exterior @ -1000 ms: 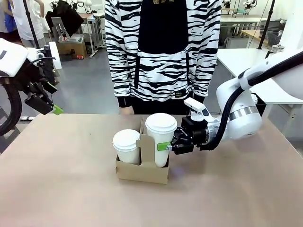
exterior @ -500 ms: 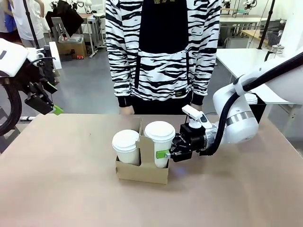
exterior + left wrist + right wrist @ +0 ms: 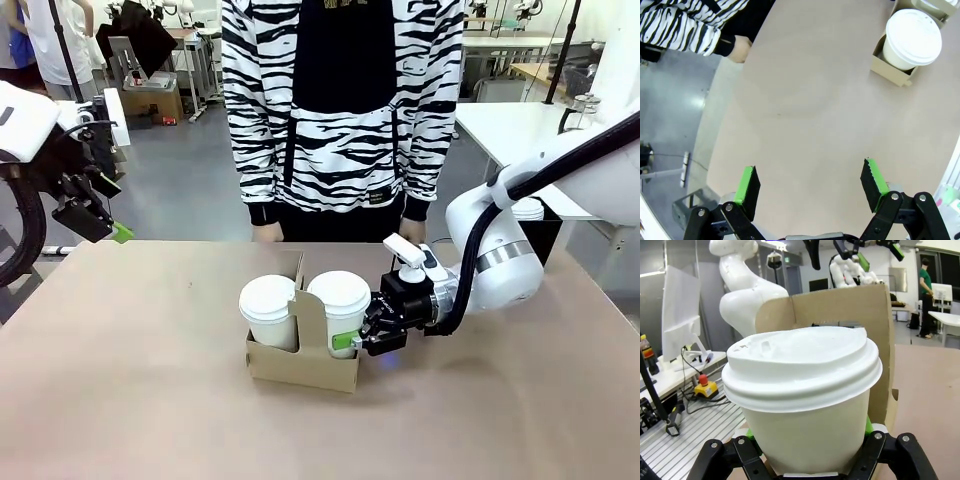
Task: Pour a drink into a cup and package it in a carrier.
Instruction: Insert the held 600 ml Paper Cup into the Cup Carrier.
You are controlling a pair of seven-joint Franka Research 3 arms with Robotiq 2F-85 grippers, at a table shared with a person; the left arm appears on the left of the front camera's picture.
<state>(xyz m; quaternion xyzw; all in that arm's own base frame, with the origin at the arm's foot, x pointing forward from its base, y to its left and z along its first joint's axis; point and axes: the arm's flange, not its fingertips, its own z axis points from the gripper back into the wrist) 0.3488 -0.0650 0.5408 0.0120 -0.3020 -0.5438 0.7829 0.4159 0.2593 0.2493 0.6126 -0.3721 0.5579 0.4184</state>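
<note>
The brown cardboard carrier [image 3: 300,365] stands mid-table with its handle tab upright between two pockets. A lidded white cup [image 3: 268,310] fills the left pocket. A second lidded white cup [image 3: 341,305] sits low in the right pocket, and my right gripper [image 3: 352,339] is shut on its side. In the right wrist view this cup [image 3: 800,390] stands between my fingers, with the carrier tab [image 3: 840,315] behind it. My left gripper [image 3: 100,222] hangs open off the table's far left corner, holding nothing [image 3: 810,185]. The jug with the drink is out of view.
A person in a striped top stands at the far edge, one hand [image 3: 737,48] near the table [image 3: 150,400]. The left wrist view shows the carrier [image 3: 888,68] and its cup [image 3: 914,37] far off at the top right.
My right gripper has gone down and slightly right with the cup, lowering it deeper into the right pocket. The left arm has stayed still.
</note>
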